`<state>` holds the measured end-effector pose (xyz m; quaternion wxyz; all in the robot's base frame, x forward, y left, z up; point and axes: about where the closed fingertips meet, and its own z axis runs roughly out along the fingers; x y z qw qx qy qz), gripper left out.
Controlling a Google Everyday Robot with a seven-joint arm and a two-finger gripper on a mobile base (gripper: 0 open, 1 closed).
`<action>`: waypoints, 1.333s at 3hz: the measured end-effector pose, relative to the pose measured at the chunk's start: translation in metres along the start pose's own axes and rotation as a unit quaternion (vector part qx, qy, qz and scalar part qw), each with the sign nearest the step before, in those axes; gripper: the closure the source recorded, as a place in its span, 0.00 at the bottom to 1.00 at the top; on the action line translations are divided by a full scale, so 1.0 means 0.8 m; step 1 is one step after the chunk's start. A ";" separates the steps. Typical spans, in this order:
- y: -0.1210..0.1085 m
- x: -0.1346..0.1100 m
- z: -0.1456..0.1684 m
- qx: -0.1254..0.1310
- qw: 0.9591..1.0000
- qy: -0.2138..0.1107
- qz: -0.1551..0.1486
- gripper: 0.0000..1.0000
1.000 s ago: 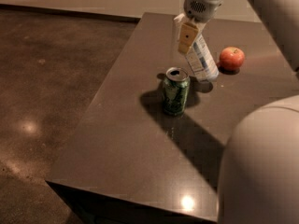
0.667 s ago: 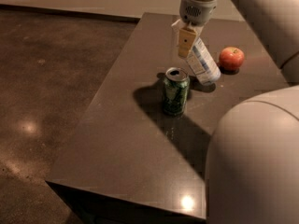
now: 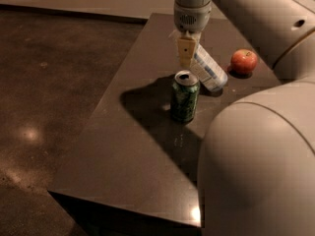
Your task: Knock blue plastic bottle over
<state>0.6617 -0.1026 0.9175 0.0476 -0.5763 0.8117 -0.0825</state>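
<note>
Gripper (image 3: 186, 53) hangs straight down from the wrist, just behind and above the green can (image 3: 184, 97). Can't tell if the jaws are apart or together: from this angle they read as one yellowish block. They don't look clamped on anything.

The blue plastic bottle (image 3: 209, 72) sits right against the picture-right side of the jaws, behind the can and to its picture-right. It is heavily tilted rather than upright. Its long axis runs from the jaws down and away toward the apple (image 3: 244, 61), which lies farther from the can on that same side. The cap end is hidden behind the gripper and the low end is down at the worktop (image 3: 133, 146), just beside the can's top rim. Can't tell if it's fully flat or leaning mid-tip.

Judgement: if it isn't down, the push direction is away from the can, toward the apple, along the lean. The can is upright and close, so any sweep back toward it risks tipping the wrong object.
</note>
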 end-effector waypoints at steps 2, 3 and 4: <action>0.019 -0.012 0.029 -0.006 0.997 0.061 -0.052 0.25; 0.035 -0.010 0.045 -0.024 0.994 0.080 -0.072 0.00; 0.035 -0.010 0.045 -0.024 0.994 0.080 -0.072 0.00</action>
